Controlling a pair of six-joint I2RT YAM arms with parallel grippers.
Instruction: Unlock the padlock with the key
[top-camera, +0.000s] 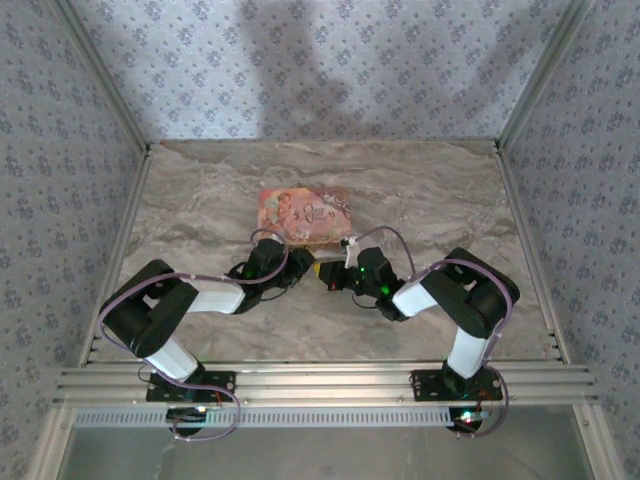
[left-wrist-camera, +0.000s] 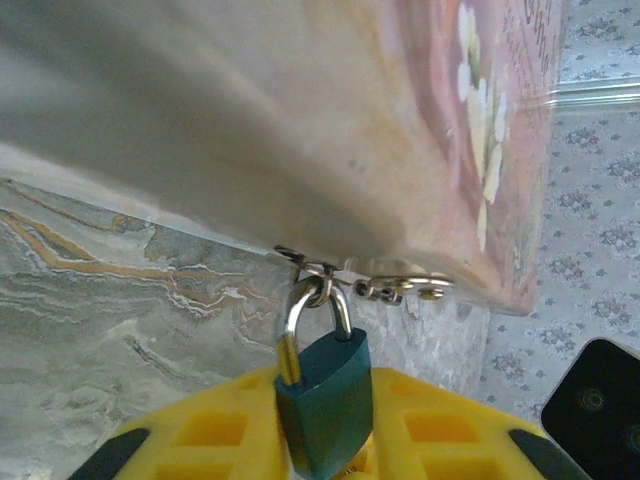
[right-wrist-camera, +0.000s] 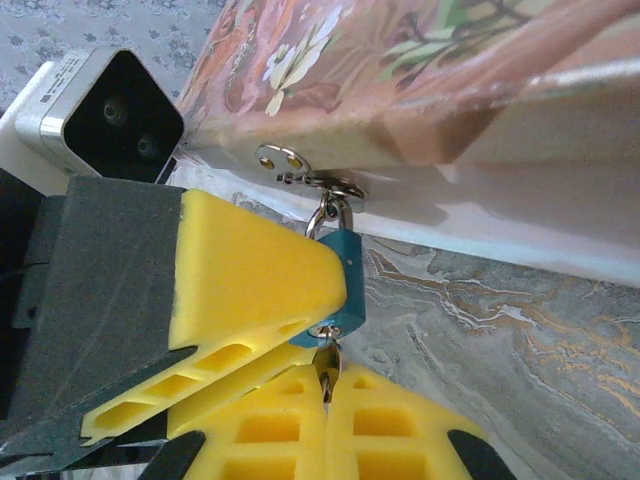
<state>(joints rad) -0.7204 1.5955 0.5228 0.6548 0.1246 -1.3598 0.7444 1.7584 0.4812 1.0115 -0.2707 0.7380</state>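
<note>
Two end effectors met at the near edge of the pink box (top-camera: 305, 213), mid-desk (top-camera: 430, 190). The left end effector (left-wrist-camera: 325, 428) pinched the blue body of the padlock (left-wrist-camera: 325, 395), whose shackle (left-wrist-camera: 300, 310) hung in the box's clasp (right-wrist-camera: 325, 188). The right end effector (right-wrist-camera: 325, 388) was pressed together on the key (right-wrist-camera: 325, 362), at the lock's underside. If the key turned off-axis, I think it could slip from the grip, or the lock could twist and drag the box. Both wrists were very close; open desk lay left, right and beyond the box.
</note>
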